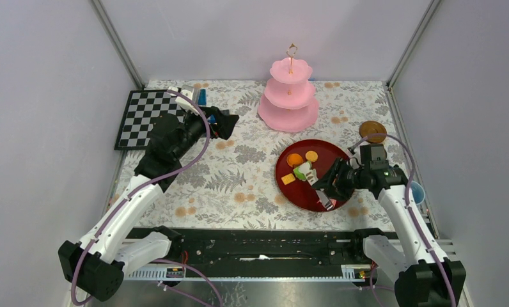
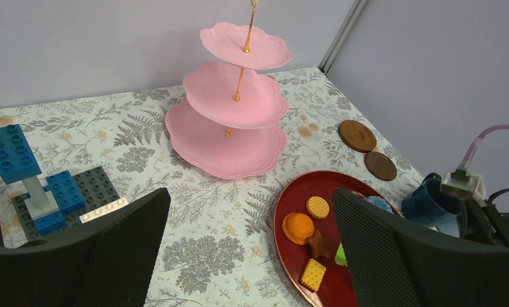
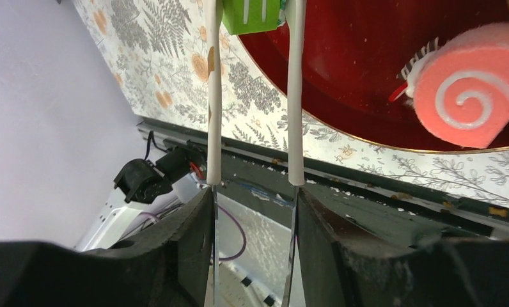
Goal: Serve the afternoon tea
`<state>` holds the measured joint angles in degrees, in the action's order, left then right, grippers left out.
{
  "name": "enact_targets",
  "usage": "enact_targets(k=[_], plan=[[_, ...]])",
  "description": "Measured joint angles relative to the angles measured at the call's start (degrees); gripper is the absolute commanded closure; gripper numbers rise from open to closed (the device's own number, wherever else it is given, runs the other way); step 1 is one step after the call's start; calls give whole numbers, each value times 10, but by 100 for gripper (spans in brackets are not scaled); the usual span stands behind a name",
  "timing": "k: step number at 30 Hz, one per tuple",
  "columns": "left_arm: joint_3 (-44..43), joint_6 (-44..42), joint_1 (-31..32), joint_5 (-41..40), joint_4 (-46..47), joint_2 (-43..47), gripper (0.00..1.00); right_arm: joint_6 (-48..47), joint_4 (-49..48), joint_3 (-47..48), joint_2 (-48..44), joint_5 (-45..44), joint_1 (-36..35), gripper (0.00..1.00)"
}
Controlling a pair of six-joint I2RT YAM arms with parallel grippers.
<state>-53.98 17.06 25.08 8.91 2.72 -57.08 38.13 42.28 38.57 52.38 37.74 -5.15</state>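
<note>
The pink three-tier stand (image 1: 289,96) (image 2: 229,121) stands bare at the back of the table. Small toy sweets lie on the dark red tray (image 1: 303,195): an orange dome (image 2: 298,228), a round biscuit (image 2: 317,206), a brown star (image 2: 318,244), a square biscuit (image 2: 313,274) and a pink swirl roll (image 3: 469,96). My right gripper (image 1: 332,182) (image 3: 252,224) is shut on the white tongs (image 3: 295,96), whose tips sit on either side of a green sweet (image 3: 252,16) (image 1: 301,171). My left gripper (image 1: 223,123) (image 2: 249,249) hangs open left of the stand, holding nothing.
Two brown saucers (image 2: 357,135) (image 2: 380,165) lie at the right edge, with a blue cup (image 2: 431,203) (image 1: 417,190) nearer the front. A checkerboard (image 1: 140,115) and toy blocks (image 2: 41,185) occupy the back left corner. Walls close in on three sides.
</note>
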Motion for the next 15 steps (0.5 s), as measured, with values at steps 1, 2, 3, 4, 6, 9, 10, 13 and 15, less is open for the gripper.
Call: enact_targets(k=[1, 2, 3, 4, 6, 9, 10, 13, 15], plan=[[0, 0, 0, 0, 0, 0, 1, -8, 10, 14, 1, -8, 0, 80], [0, 0, 0, 1, 0, 0, 1, -20, 25, 35, 5, -21, 0, 80], [0, 1, 0, 1, 0, 0, 1, -28, 33, 50, 10, -31, 0, 80], [0, 2, 0, 2, 0, 0, 1, -40, 45, 73, 18, -48, 0, 81], [0, 3, 0, 2, 0, 0, 1, -60, 59, 110, 33, -85, -3, 82], [0, 5, 0, 2, 0, 0, 1, -88, 68, 165, 63, -161, -26, 83], [0, 6, 0, 3, 0, 0, 1, -94, 68, 177, 73, -183, -39, 83], [0, 6, 0, 3, 0, 1, 1, -114, 68, 223, 124, -269, -103, 83], [0, 6, 0, 2, 0, 3, 1, -125, 67, 251, 167, -332, -147, 83]])
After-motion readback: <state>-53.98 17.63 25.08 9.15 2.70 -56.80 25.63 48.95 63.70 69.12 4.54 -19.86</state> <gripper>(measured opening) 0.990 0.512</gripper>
